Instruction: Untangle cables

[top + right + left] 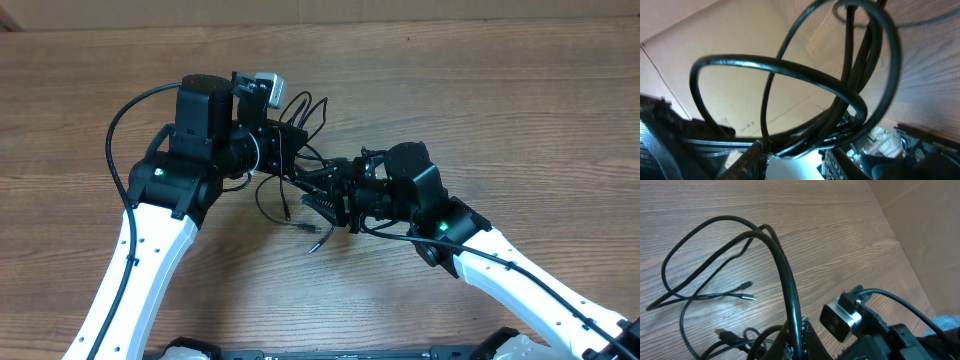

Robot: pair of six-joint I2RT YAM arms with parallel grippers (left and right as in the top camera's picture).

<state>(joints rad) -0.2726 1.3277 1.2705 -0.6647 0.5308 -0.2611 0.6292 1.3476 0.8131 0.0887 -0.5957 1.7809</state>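
Glossy, perhaps rubbery cables (790, 69) in loops

Pale wood-grain tabletop (500, 80), smooth and matt. Thin black cables (788, 282) in smooth, slightly glossy plastic sheathing, one plug (747, 297) tipped in bright metal. Smooth white plastic arm shells (150, 260), matt black joints (200, 110).

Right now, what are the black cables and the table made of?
The cables look like smooth black rubber or plastic: slightly shiny, bending in soft loops. The table looks like wood or wood-print laminate: brown grain lines, matte; which one is unclear.
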